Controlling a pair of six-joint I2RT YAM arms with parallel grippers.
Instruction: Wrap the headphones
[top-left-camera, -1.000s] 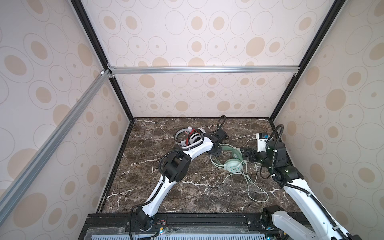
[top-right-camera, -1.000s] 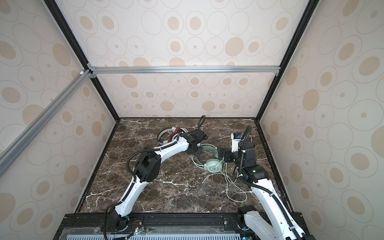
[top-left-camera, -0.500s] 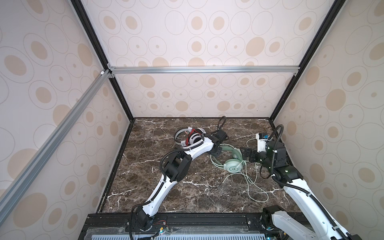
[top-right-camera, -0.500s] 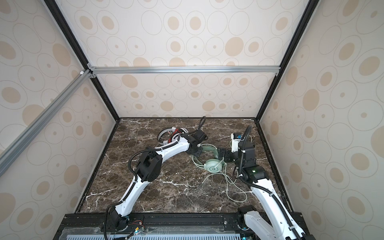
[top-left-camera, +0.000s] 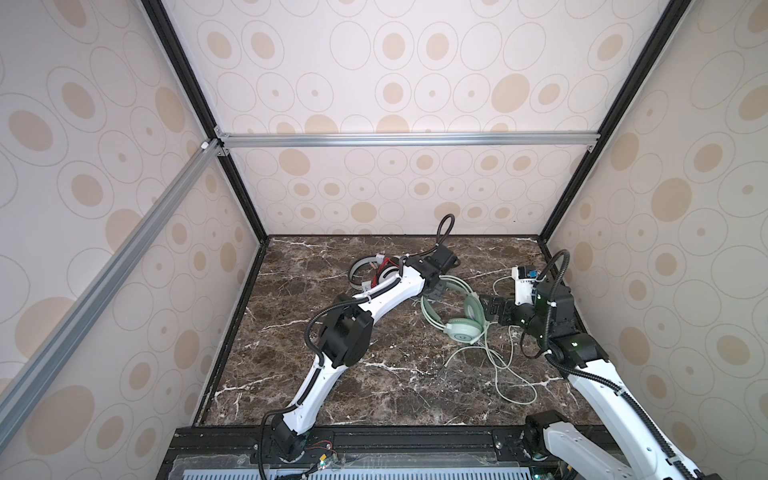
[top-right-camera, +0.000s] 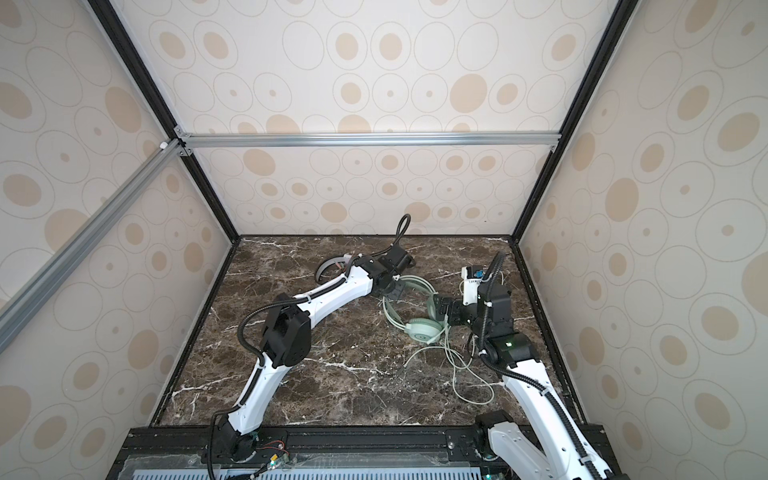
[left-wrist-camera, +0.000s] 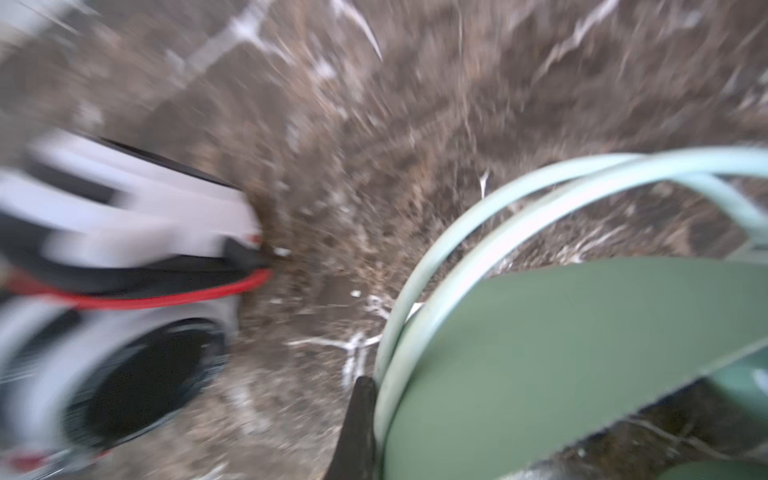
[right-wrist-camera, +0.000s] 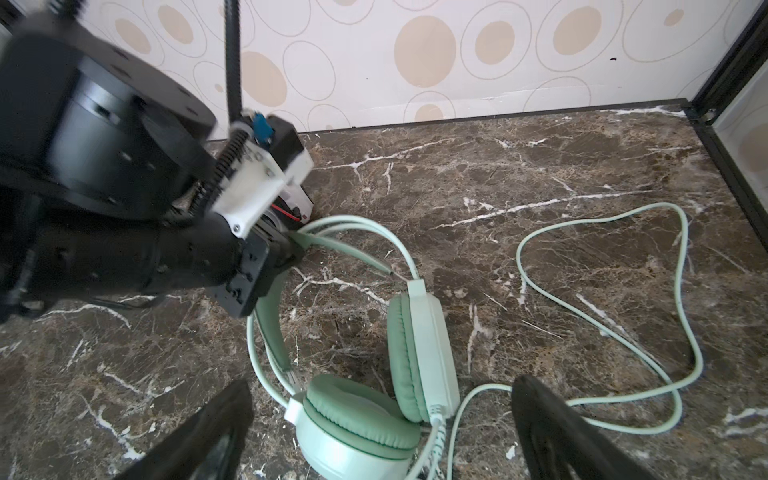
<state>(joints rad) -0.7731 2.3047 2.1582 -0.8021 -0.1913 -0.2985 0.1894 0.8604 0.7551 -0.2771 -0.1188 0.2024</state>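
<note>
**Top views:** we see the left gripper (top-left-camera: 433, 291), its fingers newly clamped on the headband (top-left-camera: 455, 279) of the mint-green headphones (top-left-camera: 460, 330), mid-table (top-left-camera: 332, 374). The white headphones (top-left-camera: 374, 272) lie behind.
**Left wrist:** blurred.
**Right wrist:** the right gripper (right-wrist-camera: 382, 397) gapes, empty. The cord (right-wrist-camera: 665, 205) is loose, so wrapping is unstarted. No containers.

the left arm (top-left-camera: 386, 299) reaches far and low, elbow raised, left claw (top-left-camera: 434, 293) pinched shut on the mint headphones (top-left-camera: 461, 330); the right arm (top-left-camera: 598, 386) bends inward, right claw (top-left-camera: 485, 309) high, spread wide.
</note>
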